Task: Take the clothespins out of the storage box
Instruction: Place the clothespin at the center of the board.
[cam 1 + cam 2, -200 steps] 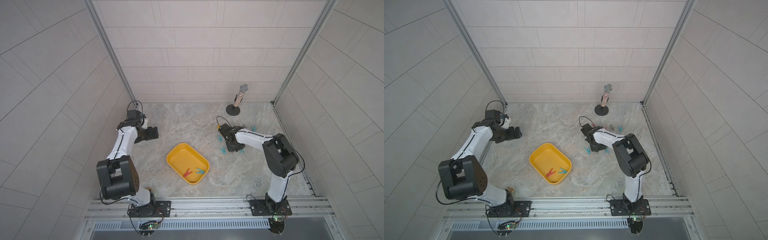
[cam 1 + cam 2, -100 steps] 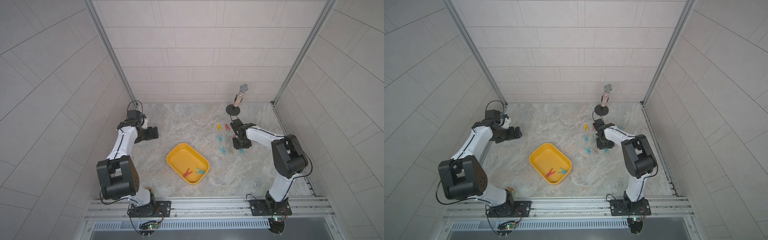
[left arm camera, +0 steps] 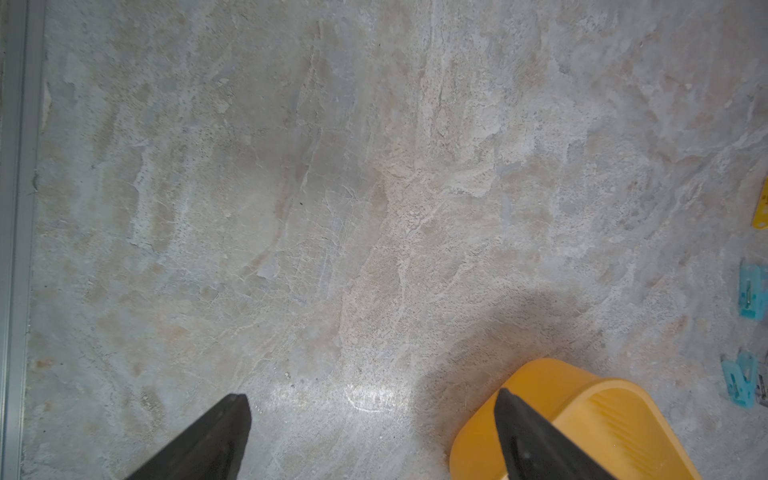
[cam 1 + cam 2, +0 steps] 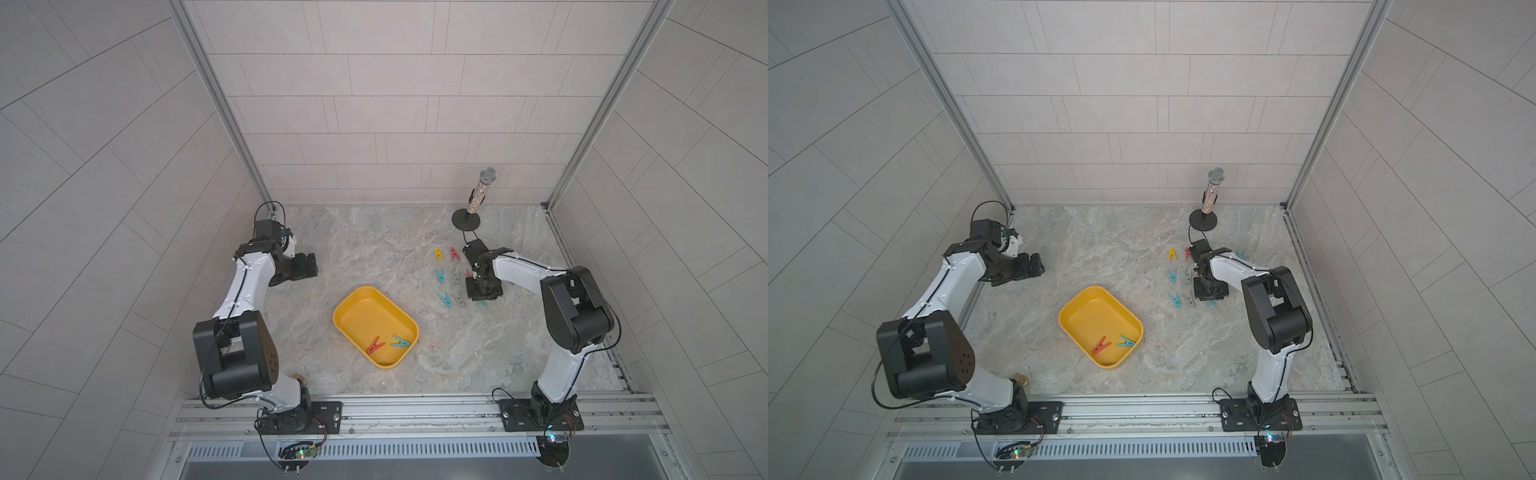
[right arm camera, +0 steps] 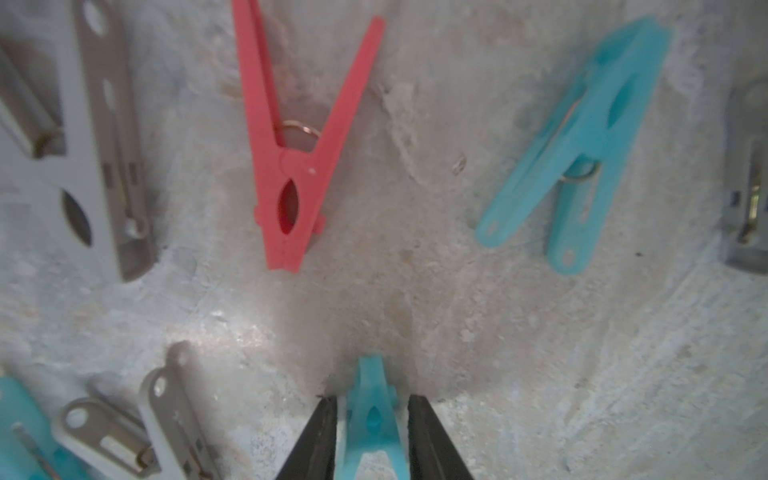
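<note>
The storage box [image 4: 365, 316], a shallow yellow tray, sits slantwise near the middle of the worktop [image 4: 374, 245] and holds two clothespins, a red one [image 4: 375, 345] and a teal one [image 4: 400, 342], side by side at its near end; the rest of its floor is bare. The other clothespins lie out on the marbled stone to the box's right, in loose rows: a yellow one [image 4: 438, 254], a red one [image 4: 456, 254], two teal [image 4: 440, 275] and a couple of grey [image 4: 459, 298]. The right hand [image 4: 482, 294] points down among them, and the wrist view shows a teal peg [image 5: 374, 419] between its fingers (close on both sides, but whether they pinch it I cannot tell). The left hand [image 3: 374, 409] is well apart from the pegs, left of the box, its fingers spread wide with nothing between them. A glittery microphone [image 4: 478, 195] stands upright on a black round base at the back right. Pale tiled walls [image 4: 395, 104] close in three sides.
</note>
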You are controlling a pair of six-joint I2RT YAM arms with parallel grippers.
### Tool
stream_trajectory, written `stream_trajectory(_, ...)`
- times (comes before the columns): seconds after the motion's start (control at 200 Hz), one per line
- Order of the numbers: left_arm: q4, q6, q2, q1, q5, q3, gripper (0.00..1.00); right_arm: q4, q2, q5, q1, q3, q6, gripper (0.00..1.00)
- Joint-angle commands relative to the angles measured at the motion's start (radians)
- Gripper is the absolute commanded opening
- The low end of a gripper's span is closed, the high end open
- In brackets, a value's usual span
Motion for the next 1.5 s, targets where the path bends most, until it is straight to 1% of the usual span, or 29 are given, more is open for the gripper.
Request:
stream_trajectory(0.0, -0.017, 0.008, -0.019, 0.007, 0.008, -0.01, 1.0, -0.014, -0.012, -0.004, -0.002, -0.028, 0.01, 0.29)
stream_trajectory(0.25, -0.016, 0.009, -0.023, 0.007, 0.008, -0.008, 1.0, -0.009, -0.028, -0.013, 0.026, -0.021, 0.041, 0.22)
stream_trajectory(0.565, -0.017, 0.009, -0.02, 0.007, 0.007, -0.009, 1.0, -0.01, -0.022, -0.022, 0.065, -0.007, 0.068, 0.2)
stream_trajectory(0.645, -0.016, 0.008, -0.021, 0.007, 0.007, -0.009, 1.0, -0.01, -0.022, -0.022, 0.067, -0.007, 0.068, 0.23)
stream_trajectory(0.746, -0.017, 0.009, -0.021, 0.007, 0.009, -0.009, 1.0, -0.021, -0.032, -0.016, 0.066, 0.001, 0.063, 0.31)
stream_trajectory(0.961, -0.017, 0.009, -0.018, 0.008, 0.012, -0.011, 1.0, -0.084, -0.111, -0.015, 0.069, 0.047, 0.053, 0.41)
stream_trajectory(1.086, -0.017, 0.009, -0.014, 0.008, 0.01, -0.011, 1.0, -0.118, -0.184, -0.024, 0.077, 0.087, 0.043, 0.43)
stream_trajectory(1.171, -0.017, 0.013, -0.015, 0.008, 0.008, -0.013, 1.0, -0.09, -0.251, -0.085, 0.097, 0.095, 0.019, 0.41)
stream_trajectory(1.296, -0.015, 0.015, -0.011, 0.009, 0.002, -0.012, 1.0, -0.031, -0.323, -0.175, 0.179, 0.119, -0.004, 0.39)
stream_trajectory(1.401, -0.015, 0.015, -0.013, 0.008, -0.005, -0.013, 1.0, 0.014, -0.337, -0.208, 0.311, 0.15, -0.038, 0.39)
stream_trajectory(1.496, -0.012, 0.015, -0.017, 0.009, -0.014, -0.014, 1.0, 0.069, -0.305, -0.245, 0.433, 0.164, -0.059, 0.4)
